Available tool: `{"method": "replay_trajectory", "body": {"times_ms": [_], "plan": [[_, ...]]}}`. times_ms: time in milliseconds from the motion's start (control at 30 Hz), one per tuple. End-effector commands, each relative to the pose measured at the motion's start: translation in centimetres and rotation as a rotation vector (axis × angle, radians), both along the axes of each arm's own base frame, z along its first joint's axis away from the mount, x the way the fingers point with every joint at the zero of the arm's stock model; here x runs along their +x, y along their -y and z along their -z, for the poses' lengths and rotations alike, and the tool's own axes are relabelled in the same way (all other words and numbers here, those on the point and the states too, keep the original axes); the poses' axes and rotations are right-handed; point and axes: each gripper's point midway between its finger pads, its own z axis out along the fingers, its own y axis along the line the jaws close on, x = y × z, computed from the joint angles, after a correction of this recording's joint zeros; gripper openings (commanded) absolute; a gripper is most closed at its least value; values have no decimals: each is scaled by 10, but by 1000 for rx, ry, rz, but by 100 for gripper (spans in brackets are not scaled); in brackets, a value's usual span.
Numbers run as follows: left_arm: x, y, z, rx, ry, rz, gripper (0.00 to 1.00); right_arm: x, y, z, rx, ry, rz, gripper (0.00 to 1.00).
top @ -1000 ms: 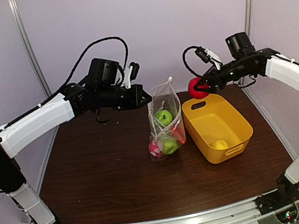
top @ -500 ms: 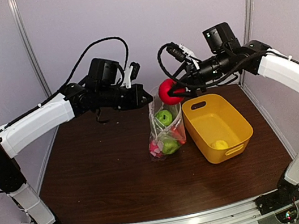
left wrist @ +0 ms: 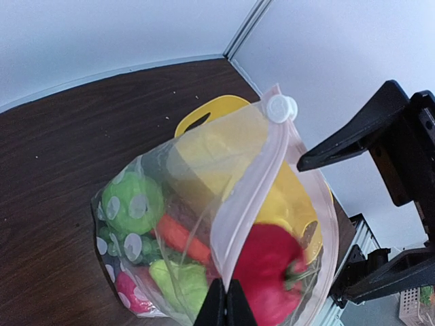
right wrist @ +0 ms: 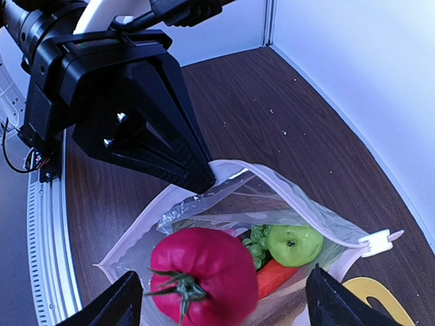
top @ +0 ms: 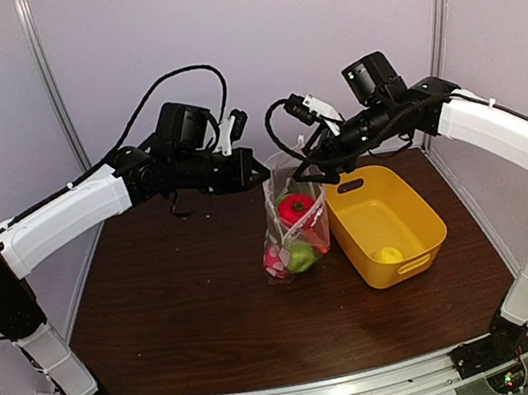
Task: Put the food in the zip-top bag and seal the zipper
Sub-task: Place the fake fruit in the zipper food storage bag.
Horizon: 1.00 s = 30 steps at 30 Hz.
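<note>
Zip-top bag [top: 293, 221] pinched at rim by left gripper [top: 263, 172], centre frame; right gripper [top: 308, 172] spread open above. Stands upright, mouth up.

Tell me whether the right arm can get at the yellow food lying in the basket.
Probably yes. The right gripper is open and empty above the zip-top bag, right beside the yellow basket, whose top is open with nothing covering the yellow food.
</note>
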Motion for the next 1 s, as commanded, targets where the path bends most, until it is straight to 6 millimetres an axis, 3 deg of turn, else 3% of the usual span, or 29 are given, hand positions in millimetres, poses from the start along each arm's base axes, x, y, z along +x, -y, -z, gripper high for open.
{"method": "replay_trajectory", "body": {"times_ms": [0, 233, 333, 433, 533, 600, 667, 800, 900, 967], "plan": [[5, 2, -8, -34, 22, -3, 0, -5, 8, -41, 43, 79, 28, 85], [6, 0, -5, -19, 28, -13, 0, -5, 26, -54, 53, 112, 68, 86], [7, -2, -8, -17, 35, -16, 0, 8, 47, -57, 74, 115, 131, 86], [15, -14, -24, 14, 84, -43, 0, 30, 78, -49, 71, 99, 221, 86], [34, -49, -57, 64, 174, -140, 0, 52, 115, -19, 14, 64, 302, 86], [43, -68, -87, 83, 259, -217, 0, 68, 144, 12, -48, 4, 370, 85], [34, -52, -91, 43, 241, -123, 0, 73, 163, 46, -124, -73, 396, 84], [21, -22, -50, -4, 74, 6, 0, 64, 182, 103, -256, -204, 384, 82], [16, -18, -22, -24, 2, 15, 0, 50, 187, 125, -302, -246, 355, 81], [11, -16, -14, -46, -21, 29, 0, 39, 189, 139, -332, -285, 327, 82]]}}
